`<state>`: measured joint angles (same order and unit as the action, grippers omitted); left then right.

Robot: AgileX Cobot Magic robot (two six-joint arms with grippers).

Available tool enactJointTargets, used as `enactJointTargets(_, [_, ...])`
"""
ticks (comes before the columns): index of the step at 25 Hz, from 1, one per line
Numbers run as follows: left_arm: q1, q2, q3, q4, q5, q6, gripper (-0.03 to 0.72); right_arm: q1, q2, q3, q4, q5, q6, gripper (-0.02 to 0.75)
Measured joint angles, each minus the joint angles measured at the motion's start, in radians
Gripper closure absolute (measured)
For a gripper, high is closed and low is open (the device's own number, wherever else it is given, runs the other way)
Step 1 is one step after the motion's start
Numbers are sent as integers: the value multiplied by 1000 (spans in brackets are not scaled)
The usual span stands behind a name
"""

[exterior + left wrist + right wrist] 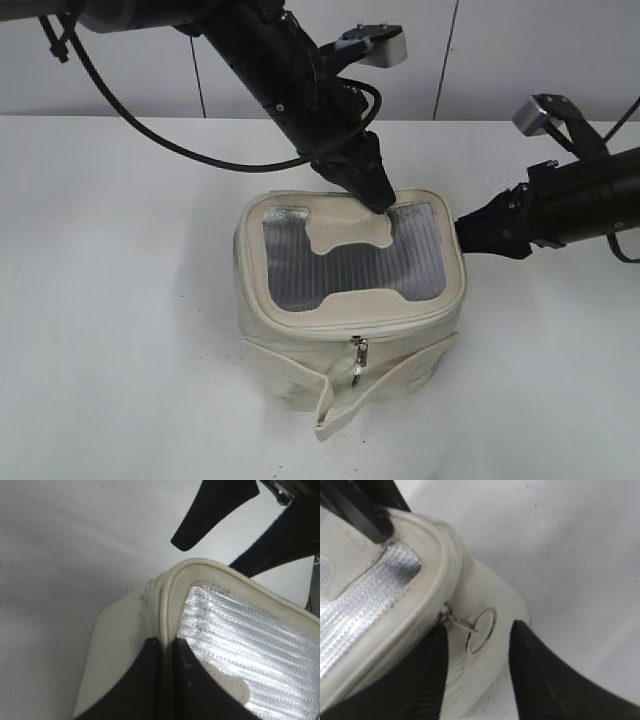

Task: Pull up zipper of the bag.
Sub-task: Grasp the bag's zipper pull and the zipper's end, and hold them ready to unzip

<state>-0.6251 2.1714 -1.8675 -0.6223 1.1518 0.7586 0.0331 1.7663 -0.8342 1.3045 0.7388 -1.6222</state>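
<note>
A cream fabric bag (300, 350) with a silver mesh top panel stands on the white table. My left gripper (378, 200) is shut on the bag's back top rim; the left wrist view shows its fingers (167, 647) pinching the rim (167, 595). My right gripper (462, 233) is at the bag's right side and open. In the right wrist view its fingers (478, 627) straddle a metal ring zipper pull (481, 630) hanging off the seam, without touching it. A second metal zipper pull (359, 360) hangs at the bag's front.
The white table (120, 300) spreads around the bag, with a grey wall behind it. A loose cream strap (335, 405) hangs down at the bag's front. The right gripper's two fingers (210, 515) also show at the top of the left wrist view.
</note>
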Motion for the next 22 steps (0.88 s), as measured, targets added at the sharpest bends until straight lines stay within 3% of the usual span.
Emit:
enactJointTargets(5, [0,0,0,-1,0,0,646,0,21,-21,15,1,-16,671])
enactJointTargets(7, [0,0,0,-1,0,0,646,0,21,-21,1,1,5,731])
enactJointTargets(14, [0,0,0,0,0,1,646,0,-1,-21,-201,-43,225,733])
enactJointTargets(18, [0,0,0,0,0,1,646,0,-14,-21,-268,8,296,724])
enactJointTargets(20, [0,0,0,0,0,1,646,0,-16,-21,-276,37,306,650])
enactJointTargets(22, [0,0,0,0,0,1,646,0,-16,-21,-277,51,312,511])
